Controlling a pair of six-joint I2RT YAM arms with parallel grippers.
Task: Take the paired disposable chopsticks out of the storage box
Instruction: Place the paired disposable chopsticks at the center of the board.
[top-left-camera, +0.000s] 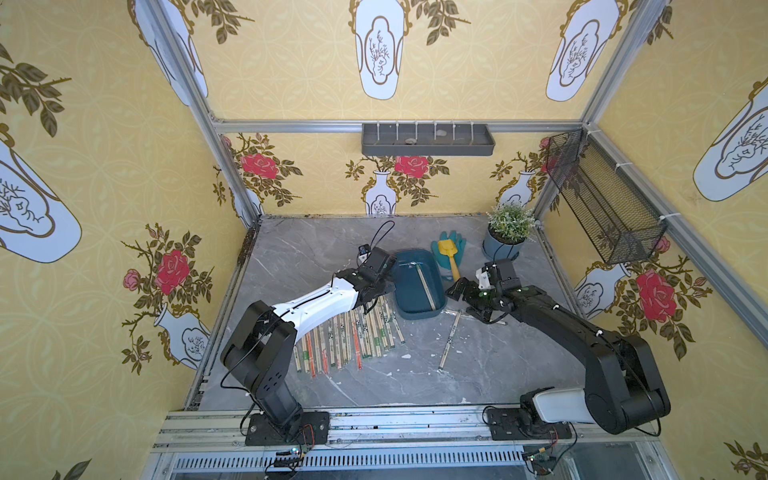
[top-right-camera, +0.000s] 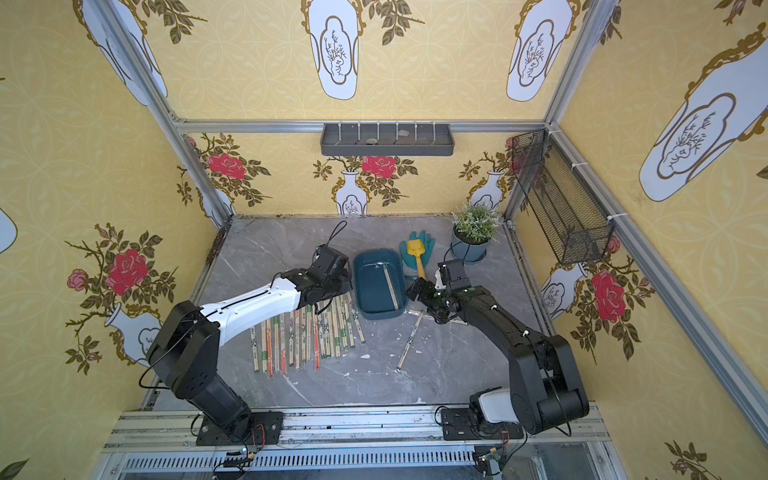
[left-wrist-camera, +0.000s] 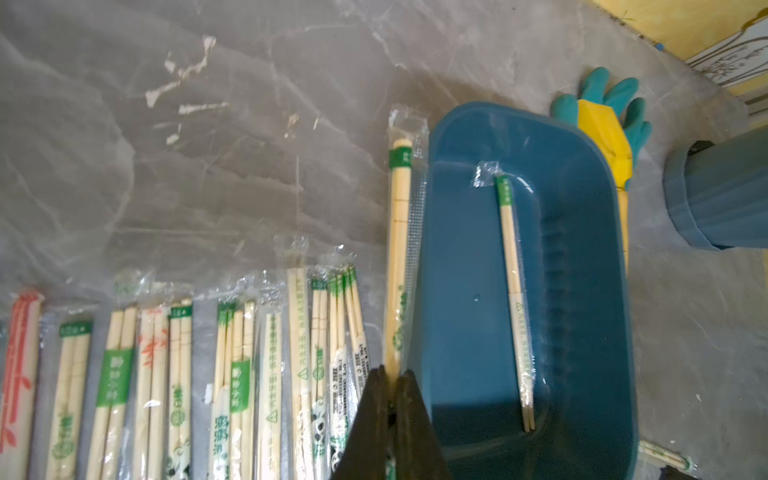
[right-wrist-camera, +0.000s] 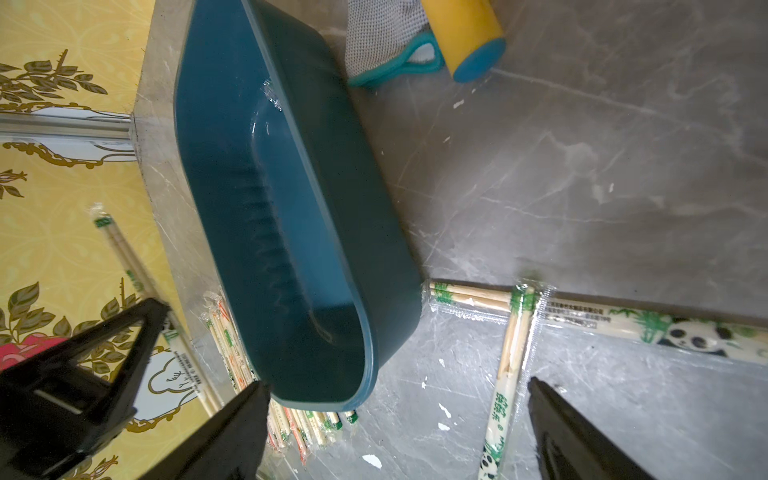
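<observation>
Within the storage box (left-wrist-camera: 582, 340), at mid-desk, a single wrapped pair of disposable chopsticks (left-wrist-camera: 515, 299) with a green band is listed. It is laid on the box floor, long axis along the box's length, on the side toward the robot's right. Entry two: a held pair (left-wrist-camera: 398, 249), green-printed and in a clear wrapper, is pinched near its middle by the left fingers (left-wrist-camera: 376, 419), which are closed tight upon it. It is kept just outside the box's left wall, roughly parallel to that wall, and appears to be raised off the desk (top-left-camera: 478, 374). Entry three: a row of pairs (top-left-camera: 345, 340) is set side by side on the desk to the left of the box, partly under the left arm. Entry four: two loose pairs (right-wrist-camera: 513, 353) are noted on the desk by the box's near right corner, one lying across the end of the other. The right fingers (right-wrist-camera: 232, 436) are spread to their widest with nothing held, and are placed just beside the box's right wall. Judgement: the pair in the box is better reached by the empty right fingers than by the occupied left ones. A reach over the right wall, fingers set across the pair's long axis, is thought to be required.
</observation>
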